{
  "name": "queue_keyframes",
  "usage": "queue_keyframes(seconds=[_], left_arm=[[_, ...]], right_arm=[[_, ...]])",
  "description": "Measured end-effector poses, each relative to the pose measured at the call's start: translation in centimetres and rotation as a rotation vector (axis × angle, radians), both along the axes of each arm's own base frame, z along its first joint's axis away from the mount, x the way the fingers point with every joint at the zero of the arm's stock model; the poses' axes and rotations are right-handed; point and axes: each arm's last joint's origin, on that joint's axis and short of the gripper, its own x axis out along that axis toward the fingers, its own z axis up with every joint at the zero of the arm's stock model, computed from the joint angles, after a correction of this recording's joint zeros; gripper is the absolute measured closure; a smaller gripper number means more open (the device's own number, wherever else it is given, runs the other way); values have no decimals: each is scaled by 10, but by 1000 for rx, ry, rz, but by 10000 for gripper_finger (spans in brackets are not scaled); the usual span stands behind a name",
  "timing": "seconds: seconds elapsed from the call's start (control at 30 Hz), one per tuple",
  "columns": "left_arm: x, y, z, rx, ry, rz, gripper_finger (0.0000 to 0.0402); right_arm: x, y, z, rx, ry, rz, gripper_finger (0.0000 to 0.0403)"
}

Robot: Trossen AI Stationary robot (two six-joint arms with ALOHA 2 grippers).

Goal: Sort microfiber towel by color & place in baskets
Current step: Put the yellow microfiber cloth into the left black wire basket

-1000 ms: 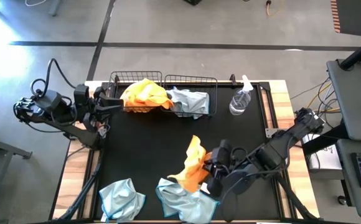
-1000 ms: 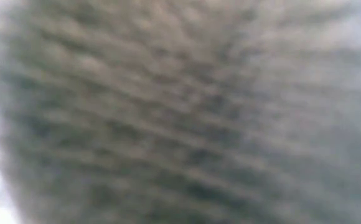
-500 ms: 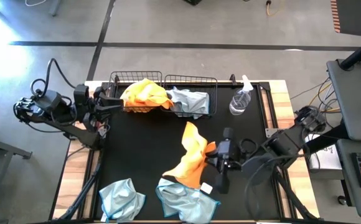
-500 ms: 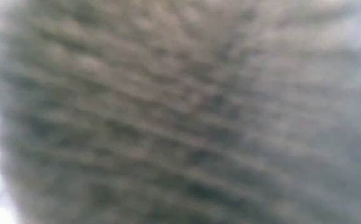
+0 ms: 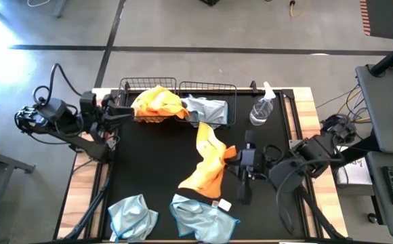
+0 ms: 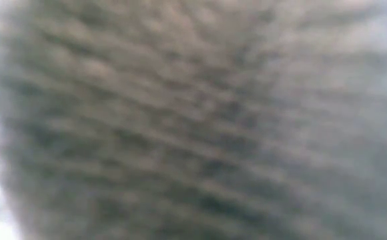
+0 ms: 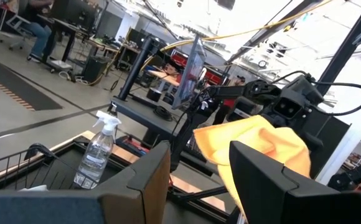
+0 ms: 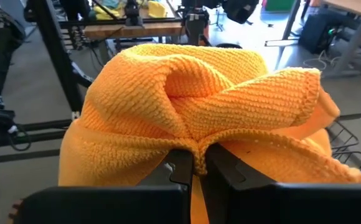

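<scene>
My right gripper (image 5: 232, 157) is shut on a bright orange towel (image 5: 207, 163) over the middle of the table. In the right wrist view the towel (image 8: 193, 93) bunches up above my shut fingers. My left gripper (image 5: 123, 112) waits open beside the left basket (image 5: 127, 95), which holds orange towels (image 5: 157, 102). The right basket (image 5: 232, 102) holds a blue-grey towel (image 5: 207, 108). Two more blue-grey towels (image 5: 132, 215) (image 5: 203, 218) lie crumpled at the near edge. A cloth right against the lens fills the low view. My right gripper pinches a gathered fold of the orange towel (image 8: 196, 158) between its two fingers, reaching in level from the table's right side. The cloth bulges above the fingers and trails toward the near-left. Its lower end (image 5: 191, 186) shows beside the near blue-grey towel; whether it rests there, I cannot tell.
A clear spray bottle (image 5: 261, 108) stands right of the baskets, near the far right corner. Bare black mat (image 5: 149, 163) lies between the baskets and the near towels. Wooden table edges run along both sides. The room with stands and desks shows beyond.
My right gripper has moved up and toward the far edge, still shut on the orange towel. The towel's upper part has risen and stretched out toward the baskets, while its lower end has stayed by the near blue-grey towel.
</scene>
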Motion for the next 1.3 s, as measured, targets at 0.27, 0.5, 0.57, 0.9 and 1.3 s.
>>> queue_keyframes(seconds=[0.27,0.5,0.57,0.9,1.3], left_arm=[[-1,0,1,-2,-6,1,251],[-2,1,0,13,-3,3,251],[-3,1,1,12,-5,3,251],[-16,6,4,44,-39,10,251],[-28,12,6,133,-38,123,251]], right_arm=[[13,-26,0,-72,16,-64,390],[28,-64,0,-158,47,-159,390],[32,-76,0,-179,57,-189,390],[55,-134,1,-140,8,-308,390],[107,-191,-24,-130,-40,-338,390]])
